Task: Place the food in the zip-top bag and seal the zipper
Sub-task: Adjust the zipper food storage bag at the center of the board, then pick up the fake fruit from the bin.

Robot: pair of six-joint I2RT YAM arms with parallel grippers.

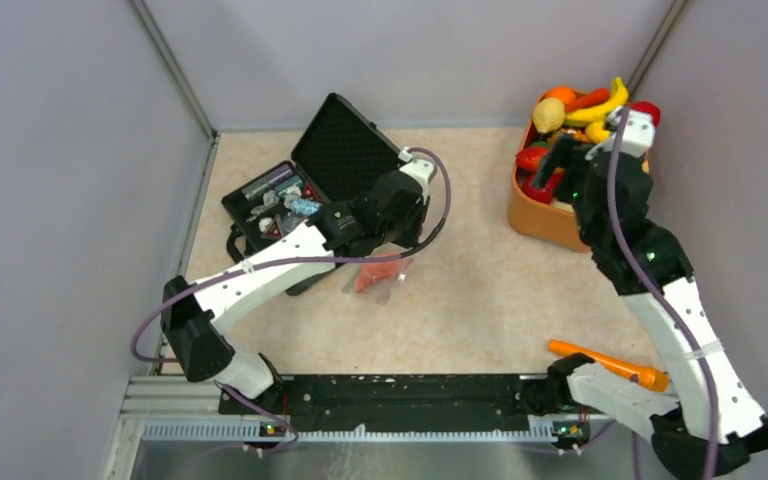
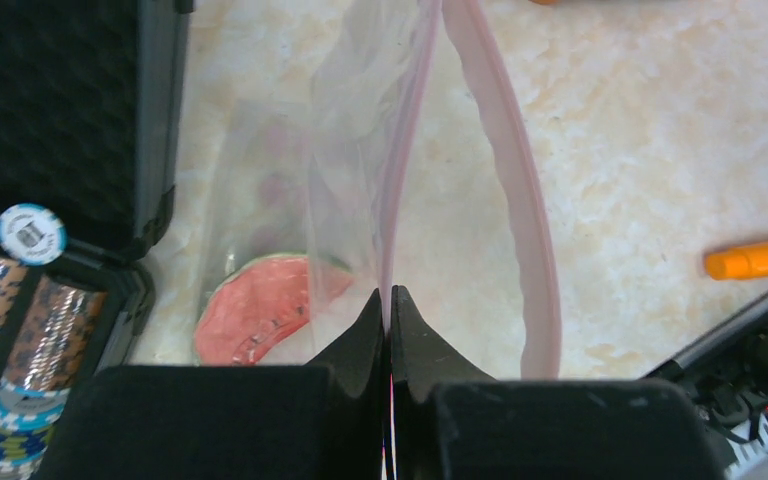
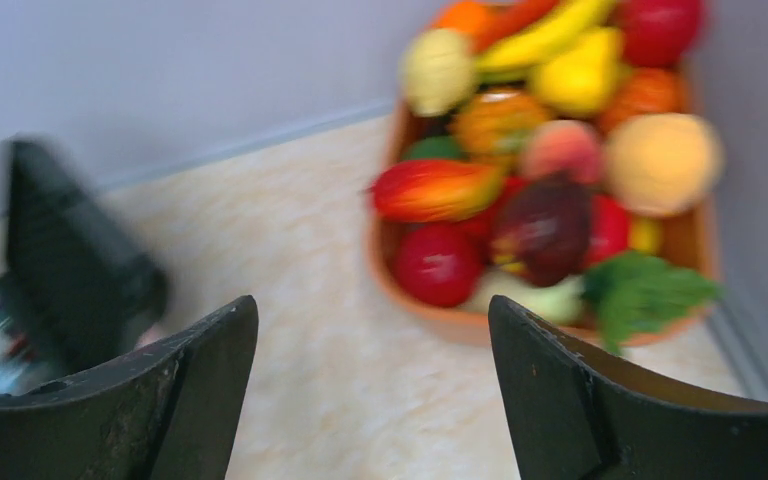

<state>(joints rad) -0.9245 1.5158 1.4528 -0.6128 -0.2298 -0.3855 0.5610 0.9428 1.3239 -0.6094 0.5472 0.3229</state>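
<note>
Thin clear plastic zip-top bag [image 2: 260, 190]; glossy plastic food [image 3: 550, 150]; smooth mottled table [image 2: 660, 150]; matt black case [image 2: 50, 100].

Top camera is looking down over the whole table [image 1: 480, 290]; both wrist cameras are catching the black case [image 1: 345, 150], left one closer.

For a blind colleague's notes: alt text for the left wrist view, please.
The left hand pinches one lip of the zip-top bag, its mouth gaping; a red slice shows inside. Black case at left, orange stick at right.
</note>
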